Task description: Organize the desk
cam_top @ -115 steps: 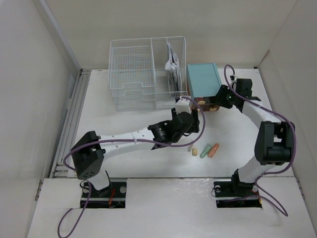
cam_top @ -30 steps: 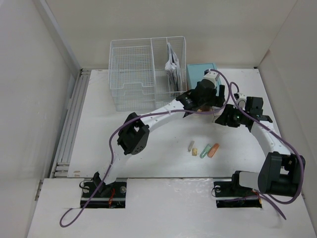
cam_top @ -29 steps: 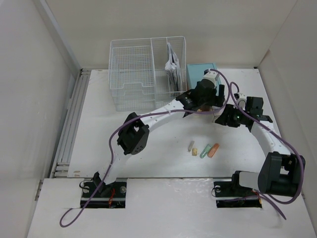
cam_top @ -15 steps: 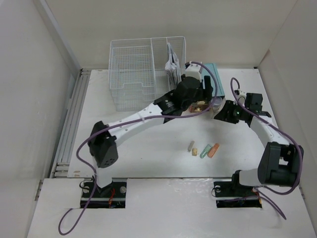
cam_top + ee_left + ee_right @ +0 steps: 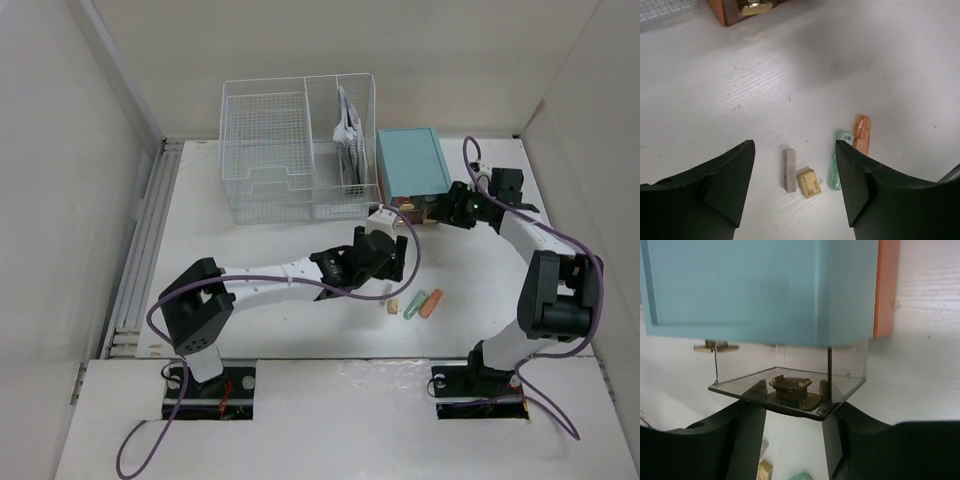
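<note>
The broad, matte white rectangular counter [image 5: 200, 240] is spread beneath both arms and fills most of the overhead view; everything else is carried on it. At its rear a white wire-mesh rack [image 5: 290, 150] is set, with a teal rectangular drawer box [image 5: 412, 163] just beside it on the right.

The left pincer [image 5: 794, 145] is held above the counter with its jaws spread wide, and nothing is gripped between them. Below it, four small things are seen lying in a short row. A grey stick [image 5: 789, 170] and a yellow block [image 5: 809, 183] lie close against each other. Next to them, a slim pale green piece [image 5: 835, 167] and a slim orange piece [image 5: 862, 134] lie side by side.

The right pincer [image 5: 792, 392] is placed at the front of the drawer box, where a clear plastic drawer [image 5: 850, 375] stands partway out. A brass knob [image 5: 790, 386] at the drawer's front is flanked closely by the two fingers. Whether it is actually pinched cannot be told, as the contact is seen only through the clear plastic.
</note>
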Robot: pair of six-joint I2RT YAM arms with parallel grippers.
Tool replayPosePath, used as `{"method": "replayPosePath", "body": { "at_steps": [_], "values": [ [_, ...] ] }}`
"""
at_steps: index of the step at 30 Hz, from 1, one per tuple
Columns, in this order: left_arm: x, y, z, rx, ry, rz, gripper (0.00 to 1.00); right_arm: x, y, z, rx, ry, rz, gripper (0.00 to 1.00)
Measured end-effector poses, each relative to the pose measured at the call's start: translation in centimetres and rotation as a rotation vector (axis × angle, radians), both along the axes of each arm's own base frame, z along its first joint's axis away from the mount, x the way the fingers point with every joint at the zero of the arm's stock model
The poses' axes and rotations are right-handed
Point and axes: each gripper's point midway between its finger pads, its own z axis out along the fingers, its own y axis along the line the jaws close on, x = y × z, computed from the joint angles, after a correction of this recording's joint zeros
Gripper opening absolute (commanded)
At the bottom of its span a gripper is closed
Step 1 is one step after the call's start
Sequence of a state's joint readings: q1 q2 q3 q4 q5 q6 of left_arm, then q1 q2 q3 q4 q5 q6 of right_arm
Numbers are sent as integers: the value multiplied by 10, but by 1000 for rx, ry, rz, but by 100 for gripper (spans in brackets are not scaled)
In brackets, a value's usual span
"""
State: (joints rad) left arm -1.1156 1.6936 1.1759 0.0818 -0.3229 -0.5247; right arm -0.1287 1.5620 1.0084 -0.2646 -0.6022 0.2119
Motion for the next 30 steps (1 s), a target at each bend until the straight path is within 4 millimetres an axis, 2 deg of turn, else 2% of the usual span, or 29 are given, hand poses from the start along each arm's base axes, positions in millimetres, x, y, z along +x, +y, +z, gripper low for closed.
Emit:
{"method": "replayPosePath", "body": {
  "at_steps": [3,7,10,13,19,20,24,30],
  "values": [
    [-11,-4,-4,-4,11,-15,64,13,2,1,6,-8,0,9],
    [-15,-8,-4,-19,15,-14,65,30,4,2,8,-24,-6,9],
    [-15,-9,-8,-21,19,-5,66,35,5,2,7,-27,-9,10],
    [-16,-11,-20,-4,30,-2,67,37,7,0,12,-22,-7,13],
    [-21,-13,-62,76,68,-7,67,38,8,0,18,-16,-10,29],
    [-22,-12,-69,89,74,-7,67,38,8,0,18,-16,-9,43],
    [-25,-11,-89,131,90,-9,69,37,10,0,21,-20,8,62],
    [-28,-10,-97,150,94,-9,67,29,20,-6,25,-29,75,69]
  ]
}}
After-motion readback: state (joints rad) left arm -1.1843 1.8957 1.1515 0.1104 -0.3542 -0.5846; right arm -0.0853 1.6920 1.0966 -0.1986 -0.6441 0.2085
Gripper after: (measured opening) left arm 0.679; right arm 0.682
